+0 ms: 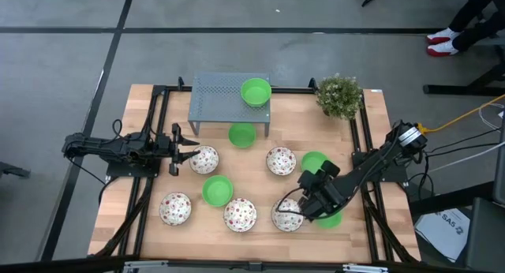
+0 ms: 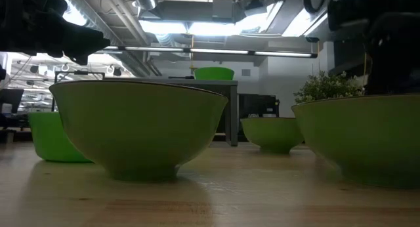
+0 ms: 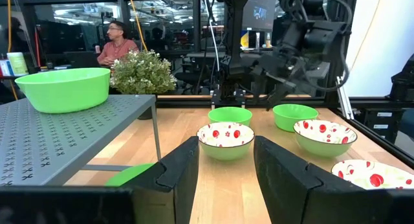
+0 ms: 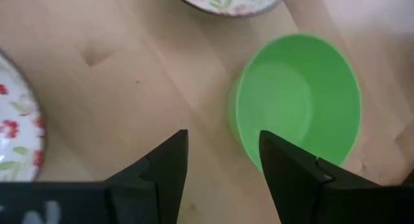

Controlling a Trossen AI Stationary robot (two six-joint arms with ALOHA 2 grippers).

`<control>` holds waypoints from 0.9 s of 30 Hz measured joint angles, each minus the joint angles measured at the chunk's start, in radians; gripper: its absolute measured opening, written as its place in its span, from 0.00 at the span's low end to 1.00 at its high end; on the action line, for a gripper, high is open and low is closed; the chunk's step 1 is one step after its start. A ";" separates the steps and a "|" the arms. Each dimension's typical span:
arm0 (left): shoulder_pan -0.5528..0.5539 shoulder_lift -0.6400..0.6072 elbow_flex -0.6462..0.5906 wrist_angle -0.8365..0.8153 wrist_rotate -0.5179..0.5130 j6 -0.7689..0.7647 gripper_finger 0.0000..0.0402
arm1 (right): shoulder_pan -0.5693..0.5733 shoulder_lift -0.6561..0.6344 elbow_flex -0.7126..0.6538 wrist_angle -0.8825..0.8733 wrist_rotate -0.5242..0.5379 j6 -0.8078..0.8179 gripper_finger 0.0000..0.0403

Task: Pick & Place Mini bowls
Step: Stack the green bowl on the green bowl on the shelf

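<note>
High view, shelf: one green bowl (image 1: 255, 91) sits on the grey perforated shelf (image 1: 217, 98) at the far side of the surface (image 1: 260, 186); I judge it the only bowl placed, if the shelf is the goal.
High view, remaining: a green bowl (image 1: 242, 135) lies just in front of the shelf, another green bowl (image 1: 217, 190) mid-surface; the speckled bowls, among them one (image 1: 281, 161) right of centre, are spread across the near half.
High view, right tool (image 1: 309, 202): low over the surface right of centre, above a partly hidden green bowl (image 1: 331, 219).
Low view: bowls fill the foreground; the shelf bowl (image 2: 214, 73) shows beyond; the plant (image 2: 328, 88) stands right.
Left wrist view, left tool (image 3: 225, 175): fingers spread, empty, aimed at a speckled bowl (image 3: 225, 138).
Right wrist view, right tool: fingers (image 4: 165, 169) spread, holding nothing; one stands over the green bowl's rim.
Progress: early; most bowls remain.
</note>
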 joint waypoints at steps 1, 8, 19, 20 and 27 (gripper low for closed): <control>0.000 0.000 0.000 0.000 0.000 0.000 0.36 | 0.000 -0.010 -0.018 0.010 -0.001 0.013 0.47; 0.000 0.000 0.000 0.000 0.000 0.000 0.36 | -0.025 -0.033 -0.108 0.047 -0.018 0.033 0.47; 0.000 0.000 0.000 0.000 0.000 0.000 0.36 | -0.092 -0.033 -0.204 0.126 -0.037 0.013 0.47; 0.000 0.000 0.000 0.000 0.000 0.000 0.36 | -0.096 -0.033 -0.204 0.127 -0.037 0.002 0.46; 0.000 0.000 0.000 0.000 0.000 0.000 0.36 | -0.126 -0.033 -0.204 0.151 -0.037 -0.029 0.24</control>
